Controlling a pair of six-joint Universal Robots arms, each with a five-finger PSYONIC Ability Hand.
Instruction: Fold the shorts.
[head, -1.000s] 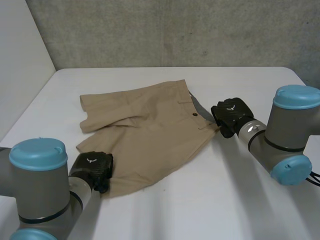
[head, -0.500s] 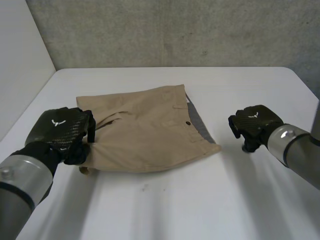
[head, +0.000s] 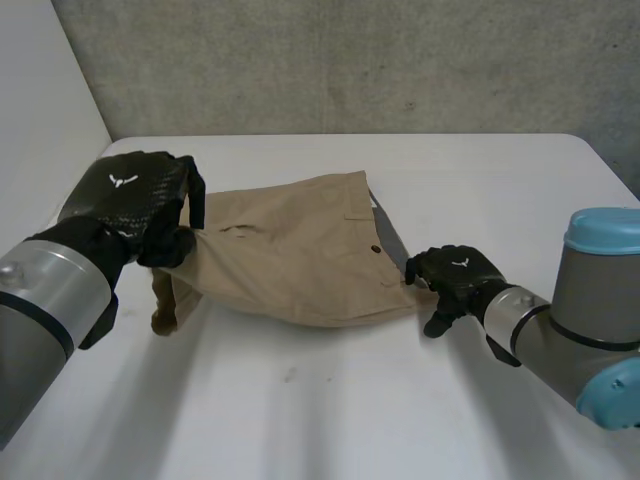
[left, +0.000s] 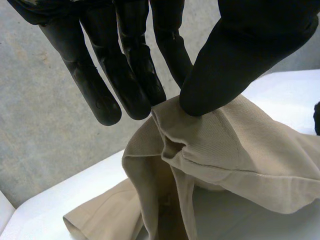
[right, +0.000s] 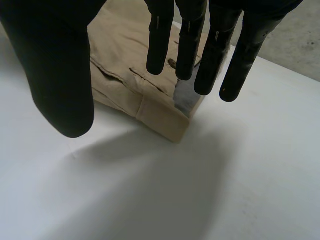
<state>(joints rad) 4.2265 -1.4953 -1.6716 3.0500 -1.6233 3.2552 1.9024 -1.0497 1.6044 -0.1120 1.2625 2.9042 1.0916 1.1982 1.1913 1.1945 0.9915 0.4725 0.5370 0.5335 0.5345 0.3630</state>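
Nearest me, the right hand (head: 455, 283) is hanging low over the white surface (head: 330, 410) at the waistband corner (right: 165, 120) of the tan shorts (head: 290, 260). Its fingers (right: 161, 45) are stretching out straight above that corner, and its thumb (right: 62, 75) is standing well apart over bare surface. It is gripping nothing, and I cannot tell whether the fingertips are touching the cloth. A strip of grey lining (right: 183, 97) is showing inside the waistband just under those fingertips. The right arm, with its light-blue cap (head: 605, 235), is reaching in from the side.

The shorts are lying in the middle of the surface. The waistband end is resting flat by the right hand, and a dark button (head: 375, 249) is facing up near that edge.

A little farther back, at the other end, the left hand (head: 130, 205) is holding the leg end of the shorts up off the surface. Its thumb (left: 235, 60) is pressing a bunched fold of cloth (left: 170, 112) against its fingers (left: 127, 75), so it is closed in a pinch on the fabric. From that pinch the cloth is sloping down toward the waistband. A loose flap (head: 165, 300) is hanging below the hand and reaching the surface.

Beyond everything, a grey concrete wall (head: 350, 60) is standing behind the far edge of the surface.
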